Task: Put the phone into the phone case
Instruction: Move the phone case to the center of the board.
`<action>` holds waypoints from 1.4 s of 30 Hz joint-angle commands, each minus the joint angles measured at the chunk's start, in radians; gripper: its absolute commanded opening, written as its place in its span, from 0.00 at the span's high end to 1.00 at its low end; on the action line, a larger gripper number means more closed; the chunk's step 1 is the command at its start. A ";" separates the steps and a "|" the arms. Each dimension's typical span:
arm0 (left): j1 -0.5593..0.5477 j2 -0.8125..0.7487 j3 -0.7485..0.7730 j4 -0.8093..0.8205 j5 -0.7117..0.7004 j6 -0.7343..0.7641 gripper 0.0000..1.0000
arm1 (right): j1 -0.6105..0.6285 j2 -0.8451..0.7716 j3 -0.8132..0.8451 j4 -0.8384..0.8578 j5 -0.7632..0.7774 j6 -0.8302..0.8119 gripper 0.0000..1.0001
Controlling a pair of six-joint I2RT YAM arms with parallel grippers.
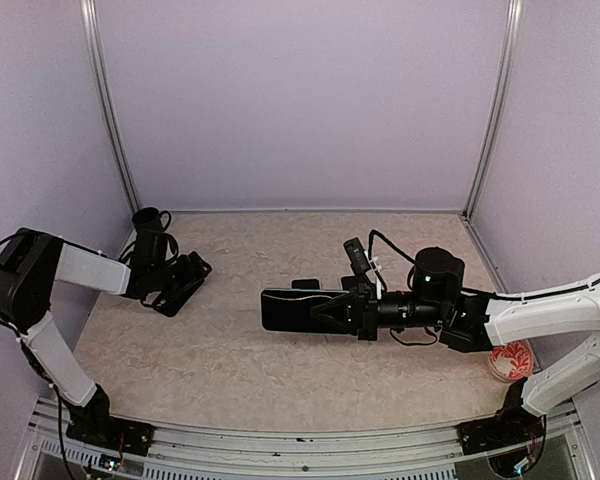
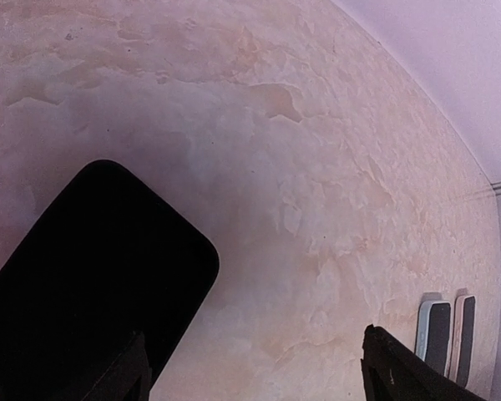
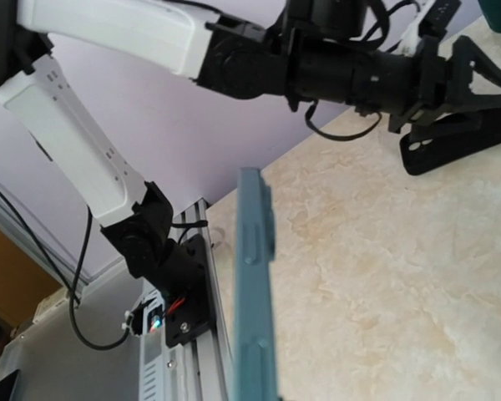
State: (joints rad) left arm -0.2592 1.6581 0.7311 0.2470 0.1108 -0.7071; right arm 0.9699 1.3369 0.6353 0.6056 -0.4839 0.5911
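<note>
Closest to me, the right gripper [image 1: 332, 312] is clamped on one end of the phone [image 1: 285, 310], carrying it just above the middle of the table [image 1: 230, 370]; from its wrist camera I see only the phone's teal edge, upright and end-on. Further off, to the left, the black phone case [image 2: 100, 276] lies flat on the tabletop, well apart from the phone. The left gripper [image 2: 250, 380] hangs over it with its jaws spread wide and nothing between them; the case sits under and beside one finger. I judge the step is to pin the case so it cannot slide. I would close the left jaws on the case's rim only, leaving the cavity free, then bring the phone over level, seat one corner first and press the rest down.
</note>
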 commanded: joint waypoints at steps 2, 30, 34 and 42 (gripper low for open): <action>0.006 0.078 0.084 0.005 0.037 0.052 0.15 | -0.007 -0.047 0.000 0.021 0.012 -0.016 1.00; -0.082 0.146 0.034 0.074 0.252 0.083 0.35 | -0.011 -0.016 0.014 0.036 -0.010 -0.019 1.00; -0.113 0.127 -0.006 0.084 0.245 0.076 0.37 | -0.013 -0.023 0.008 0.037 -0.009 -0.019 1.00; -0.162 0.107 -0.077 0.122 0.270 0.074 0.43 | -0.017 -0.037 -0.012 0.047 -0.010 -0.013 1.00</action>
State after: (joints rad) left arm -0.3763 1.7824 0.7055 0.4080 0.3084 -0.6239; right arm 0.9634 1.3247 0.6323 0.5823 -0.4824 0.5808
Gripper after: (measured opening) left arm 0.576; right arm 0.047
